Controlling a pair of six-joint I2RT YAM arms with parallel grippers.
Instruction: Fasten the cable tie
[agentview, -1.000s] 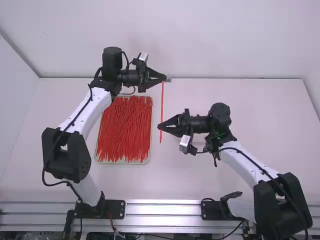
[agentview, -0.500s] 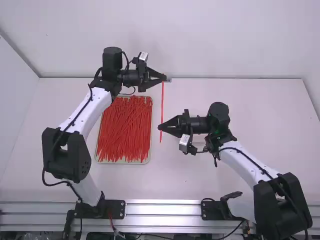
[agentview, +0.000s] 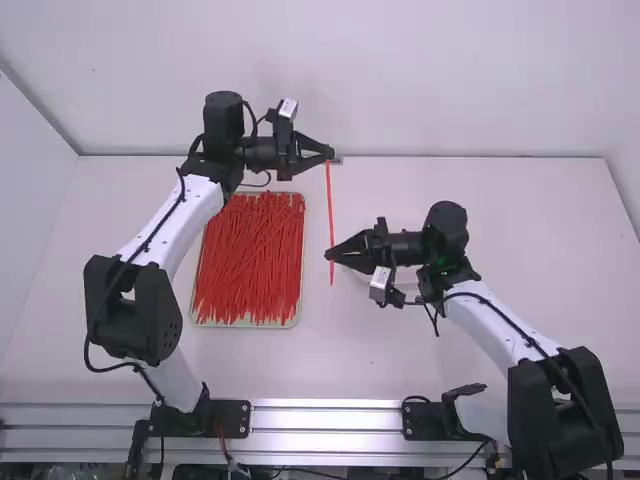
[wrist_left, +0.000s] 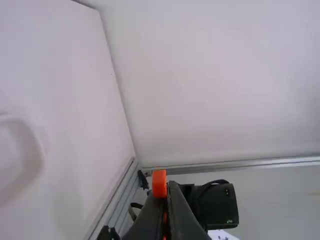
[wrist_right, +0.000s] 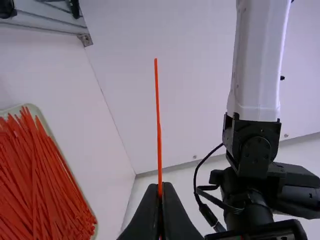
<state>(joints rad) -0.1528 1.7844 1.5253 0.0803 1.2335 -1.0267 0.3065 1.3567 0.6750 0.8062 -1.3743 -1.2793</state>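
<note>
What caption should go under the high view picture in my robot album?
Left gripper and right gripper hold one red cable tie stretched between them, beside a tray of more ties.

Smooth, seemingly plastic red cable tie

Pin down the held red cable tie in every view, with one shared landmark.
High view: cable tie runs vertically right of the tray, from left pincer to right pincer.
Left wrist view: orange head at the left pincer's tip.
Right wrist view: thin strip rising from the right pincer.
Landmark: the tray, in high and right wrist views.
</note>
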